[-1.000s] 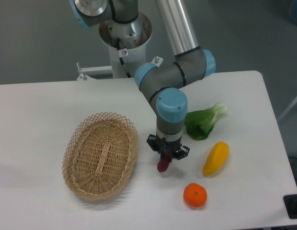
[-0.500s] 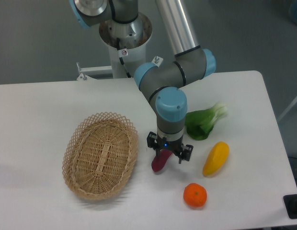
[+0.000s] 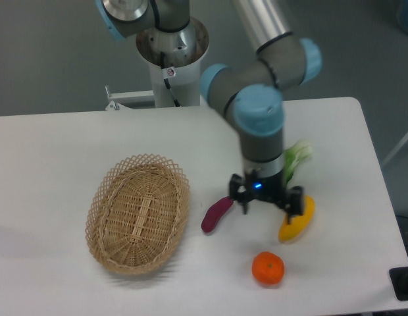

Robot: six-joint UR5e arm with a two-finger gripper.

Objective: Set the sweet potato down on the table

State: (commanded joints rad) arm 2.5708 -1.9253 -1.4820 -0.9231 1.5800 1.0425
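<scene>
1. One arm is what we observe over the table (image 3: 52,151), its gripper (image 3: 266,201) pointing downward at the right of centre.
2. We record the gripper's two fingers (image 3: 243,201) as spread apart, with nothing held between them. A small blue light shows on the gripper body just above the fingers.
3. We find the sweet potato (image 3: 216,214) lying on the bare white tabletop, just left of the gripper and free of it. It lies on a slant, its upper end towards the gripper and its lower end towards the basket (image 3: 138,212).
4. We note that the sweet potato sits between the basket and the gripper, close to the basket's right rim but not touching it.
5. We see the basket on the left half of the table, oval and woven, with nothing visible inside.
6. We observe a yellow fruit (image 3: 300,222) just right of the gripper, partly covered by the right-hand finger. The finger is well above it and does not touch it.
7. We record an orange (image 3: 268,268) near the front edge of the table, below the gripper and apart from both the sweet potato and the yellow fruit.
8. We note a leafy green vegetable (image 3: 297,157) behind the arm's wrist, mostly hidden by it; only its pale stem end and a strip of green show.
</scene>
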